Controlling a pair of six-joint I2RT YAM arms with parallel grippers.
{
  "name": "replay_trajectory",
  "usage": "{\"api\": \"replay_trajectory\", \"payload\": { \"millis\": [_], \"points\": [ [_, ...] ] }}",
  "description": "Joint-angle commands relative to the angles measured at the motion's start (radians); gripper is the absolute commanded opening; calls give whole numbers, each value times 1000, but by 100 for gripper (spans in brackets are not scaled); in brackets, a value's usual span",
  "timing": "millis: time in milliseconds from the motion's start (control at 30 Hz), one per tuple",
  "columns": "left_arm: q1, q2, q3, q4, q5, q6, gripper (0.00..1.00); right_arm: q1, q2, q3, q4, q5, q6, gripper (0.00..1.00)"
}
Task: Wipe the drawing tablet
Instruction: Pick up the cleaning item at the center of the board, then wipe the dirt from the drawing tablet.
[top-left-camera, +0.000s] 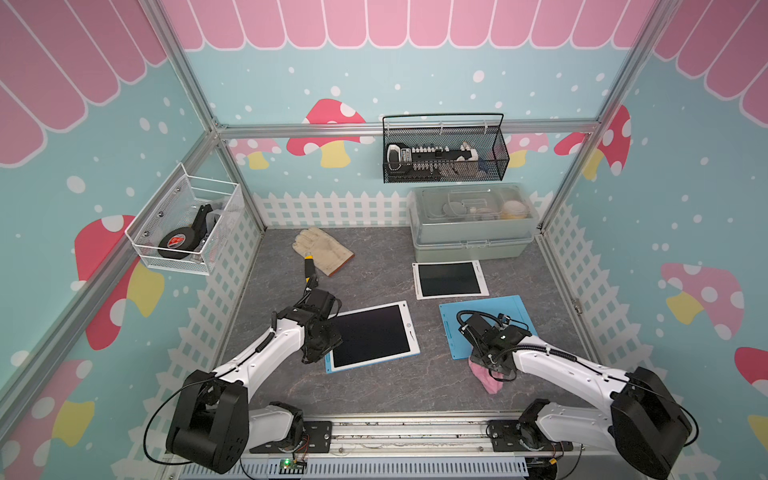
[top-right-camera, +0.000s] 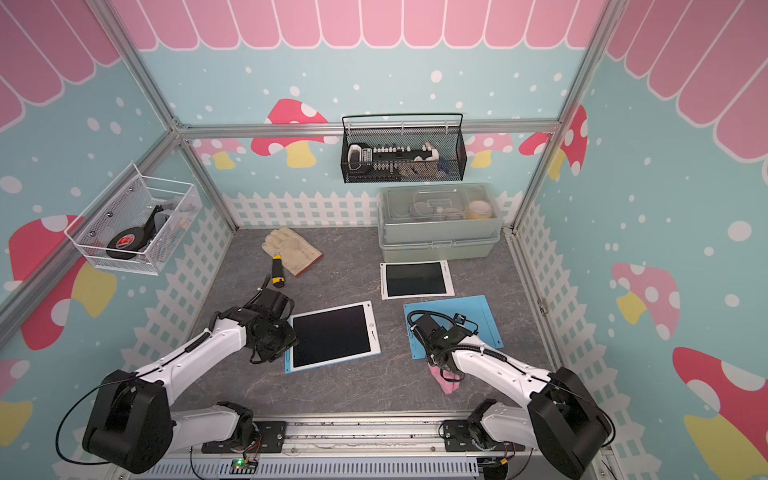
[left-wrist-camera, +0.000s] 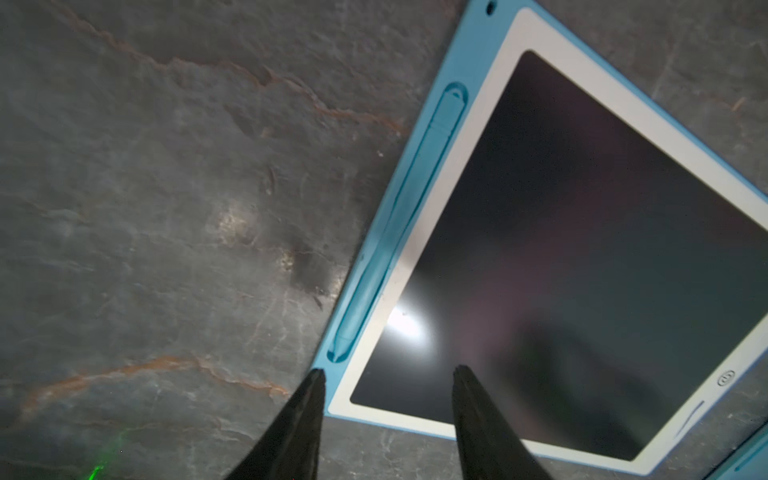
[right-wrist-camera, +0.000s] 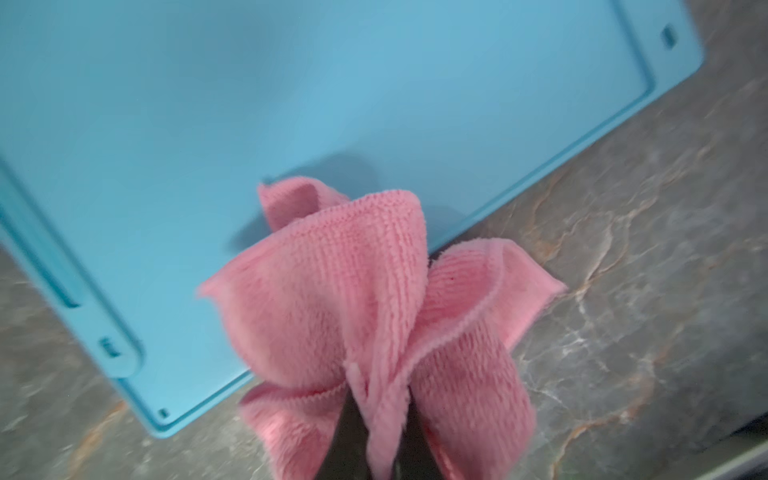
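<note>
Pink cloth (right-wrist-camera: 374, 299) is pinched by the right gripper (right-wrist-camera: 384, 415).
It may be dragged loose mid-wipe; the tablet (left-wrist-camera: 582, 249), toward the worktop (top-left-camera: 374, 395) front edge, may be pushed askew, its corner straddled by the spread left gripper (left-wrist-camera: 386, 374).

Bare tabletop (top-left-camera: 395, 390) fronts the drawing tablet (top-left-camera: 374, 336); storage box (top-left-camera: 473, 241) blocks the back-right corner.

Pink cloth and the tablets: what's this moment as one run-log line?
right end effector: shut on pink microfibre cloth | left end effector: open, by corner of blue-framed dark-screen drawing tablet | cloth not on screen
</note>
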Motion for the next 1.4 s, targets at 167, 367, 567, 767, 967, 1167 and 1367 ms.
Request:
{"api": "replay_trajectory", "payload": {
  "millis": [167, 367, 567, 767, 967, 1167, 1367],
  "points": [
    [112, 90, 38, 63, 44, 178, 43, 180, 168, 346, 257, 138, -364, 0],
    [113, 194, 46, 105, 67, 217, 41, 235, 536, 584, 511, 50, -476, 0],
    [112, 240, 30, 88, 1, 178, 39, 318, 886, 914, 505, -4, -533, 0],
    [111, 282, 16, 76, -28, 112, 36, 326, 1043, 1006, 414, -26, -437, 0],
    [109, 293, 9, 61, -52, 63, 31, 275, 990, 888, 378, 28, -462, 0],
    [109, 298, 12, 47, -64, 42, 27, 164, 843, 625, 445, 77, -485, 0],
    [106, 316, 32, 53, -41, 50, 27, 230, 847, 654, 536, 5, -612, 0]
  ]
}}
